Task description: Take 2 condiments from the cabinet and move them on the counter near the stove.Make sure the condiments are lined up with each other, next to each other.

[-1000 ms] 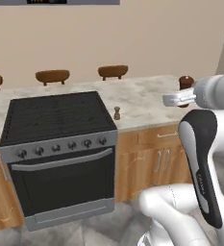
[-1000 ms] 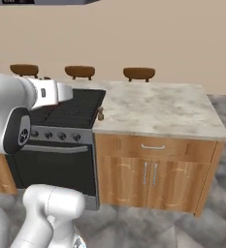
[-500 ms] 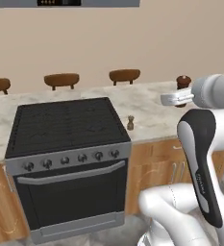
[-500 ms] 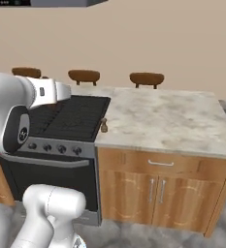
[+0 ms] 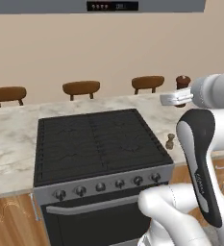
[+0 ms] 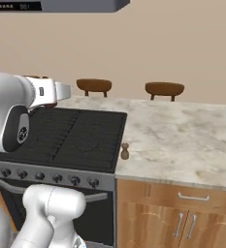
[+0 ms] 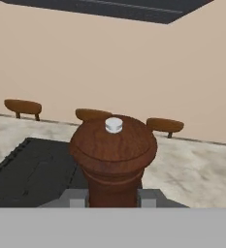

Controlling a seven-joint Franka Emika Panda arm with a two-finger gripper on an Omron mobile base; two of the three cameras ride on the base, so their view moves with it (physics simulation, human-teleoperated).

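A dark reddish-brown condiment [image 7: 113, 150] with a white-capped knob top stands upright between my fingers, and my gripper [image 7: 113, 197] is shut on its neck. From the left base view this condiment [image 5: 182, 81] pokes up above the gripper [image 5: 173, 99], held high over the counter [image 5: 12, 139] right of the stove [image 5: 96, 144]. A light-brown condiment [image 5: 170, 141] stands upright on the counter [image 6: 182, 140] just beside the stove's [image 6: 71, 135] right edge, and it [image 6: 125, 151] sits well below the gripper [image 6: 60, 92]. The cabinet is in view below the counter.
Three brown stool seats [image 5: 81, 88] line the far side of the counter against a beige wall. A range hood [image 5: 113, 6] hangs above the stove. Wooden drawer and door fronts [image 6: 182, 218] run below the counter at the right.
The whole picture has slid, so the base has driven and the stove now sits further right in the left base view. The gripper keeps the same hold on the dark condiment.
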